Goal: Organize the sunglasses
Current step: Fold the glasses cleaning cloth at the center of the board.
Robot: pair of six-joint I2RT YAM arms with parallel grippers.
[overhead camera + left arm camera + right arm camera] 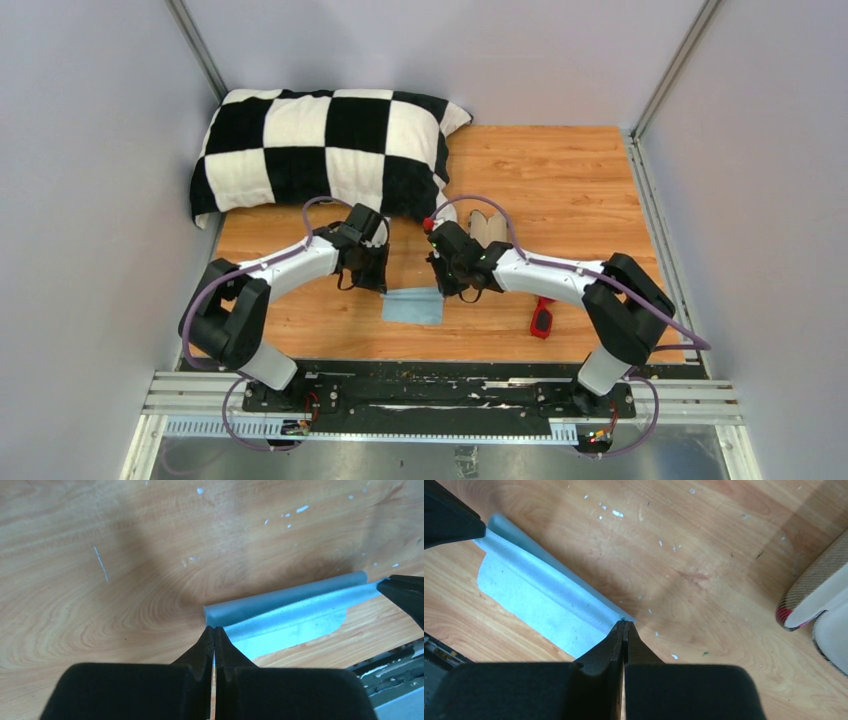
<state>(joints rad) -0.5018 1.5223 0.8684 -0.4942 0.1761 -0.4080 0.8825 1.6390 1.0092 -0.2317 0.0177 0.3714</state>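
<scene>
**A:** How far along is this?

**B:** Early, I'd judge. The sunglasses (pixel 541 319) lie bare on the desk (pixel 580 170), lower right of the overhead frame, just below the right arm's white link — nothing grips them.

**A:** And the pincers?

**B:** Both are on the light blue cloth (pixel 414 306) at lower centre. The left pincer (pixel 214 630) is pinched tight on one corner. The right pincer (pixel 624 626) has the other corner of the same edge, which curls up between them.

**A:** The case?

**B:** The plaid case (pixel 487 226) lies open just above the right pincer, its pale lining showing. By my reckoning the cloth is the step in hand, and putting the glasses in the case and closing it are left.

**A:** How do the glasses lie?

**B:** Their long axis runs nearly top-to-bottom in the overhead frame, with the upper end leaning slightly right. Which way the lenses face is too small to tell.
</scene>
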